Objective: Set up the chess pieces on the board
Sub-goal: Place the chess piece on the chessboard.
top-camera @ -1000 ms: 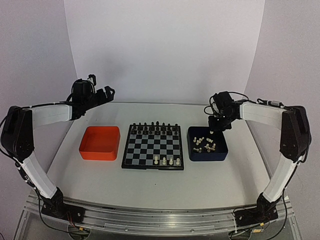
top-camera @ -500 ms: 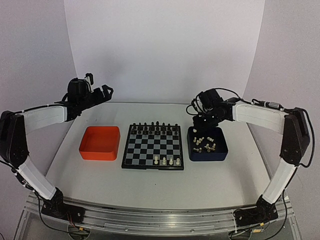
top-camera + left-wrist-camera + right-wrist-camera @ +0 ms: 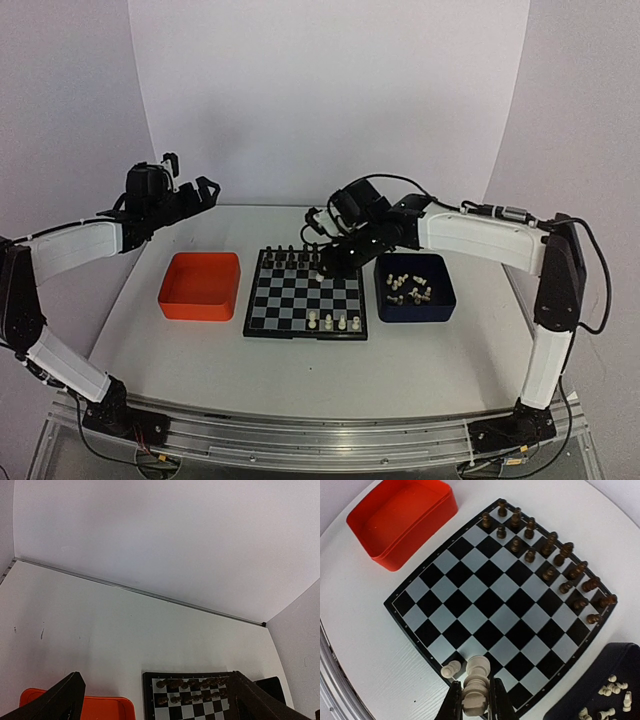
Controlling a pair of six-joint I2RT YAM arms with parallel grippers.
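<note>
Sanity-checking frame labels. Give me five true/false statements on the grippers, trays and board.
1. The right gripper holds a white piece. True.
2. The left gripper is shut. False: it is open and holds nothing.
3. The orange tray holds pieces. False: it is empty.
4. Black pieces stand along the far side of the board. True.
5. The blue tray is empty. False: white pieces lie in it.

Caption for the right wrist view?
Right gripper grips a white chess piece above the board, black pieces lined up opposite.
</note>
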